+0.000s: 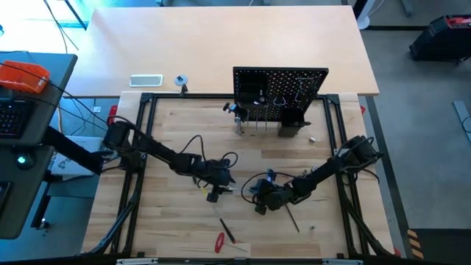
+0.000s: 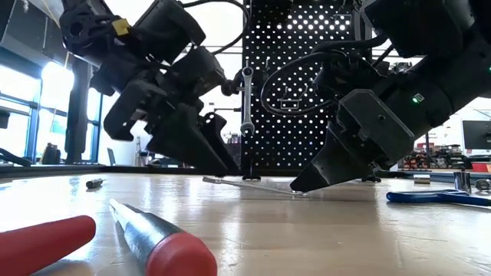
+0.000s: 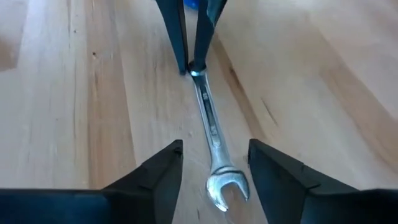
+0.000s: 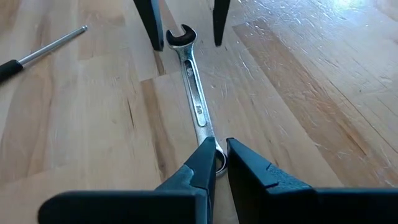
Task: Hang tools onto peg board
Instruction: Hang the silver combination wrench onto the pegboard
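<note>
A silver wrench [image 4: 196,99] lies on the wooden table between my two grippers; it also shows in the high view [image 1: 237,191]. My right gripper [image 4: 221,158] is shut on one end of it. My left gripper [image 3: 214,174] is open, and its fingers stand on either side of the wrench's open-jaw end [image 3: 227,186] without touching it. The black peg board [image 1: 280,92] stands upright at the table's far edge, with another wrench [image 2: 247,100] hanging on it. My right gripper pinches the wrench's end [image 4: 210,146] opposite the open jaw between its two fingers. The fingers slant down from the table's right side and lie along the wrench. The wrench lies on the table [image 2: 253,186].
A red-handled hex key and a black-handled screwdriver with a red end lie near the front edge. A black-handled screwdriver [image 4: 43,46] lies beside the right arm. A blue-handled tool [image 2: 430,197] lies to the right, and a small bit [image 2: 94,182] to the left.
</note>
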Motion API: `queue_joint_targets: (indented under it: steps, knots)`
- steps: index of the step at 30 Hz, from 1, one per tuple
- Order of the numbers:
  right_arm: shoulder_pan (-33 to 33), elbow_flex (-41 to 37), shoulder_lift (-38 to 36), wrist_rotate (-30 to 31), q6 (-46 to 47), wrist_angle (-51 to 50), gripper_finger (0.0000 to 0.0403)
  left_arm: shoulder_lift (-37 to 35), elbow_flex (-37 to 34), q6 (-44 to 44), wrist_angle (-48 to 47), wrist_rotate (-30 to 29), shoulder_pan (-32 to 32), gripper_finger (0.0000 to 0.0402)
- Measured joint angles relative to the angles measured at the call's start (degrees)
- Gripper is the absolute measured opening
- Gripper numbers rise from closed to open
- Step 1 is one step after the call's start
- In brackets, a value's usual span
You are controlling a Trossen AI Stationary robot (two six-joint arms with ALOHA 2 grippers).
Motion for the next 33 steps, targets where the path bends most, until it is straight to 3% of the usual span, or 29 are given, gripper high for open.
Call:
queue_joint_targets:
  steps: [11,18,33]
  knots:
    - [0.0,-0.1,0.1,0.4,0.0,0.4,0.0034,3.9,1.2,-1.6,-0.8,1.4,0.1,0.0180]
    - [0.0,-0.1,0.1,0.9,0.0,0.5,0.0034,4.0,4.1,2.5,-5.7,0.3,0.0,0.0079]
    - [0.9,-0.3,-0.9,2.7,-2.7,1.4,0.0043,3.8,4.7,5.5,-7.8,0.1,-0.1,0.0077]
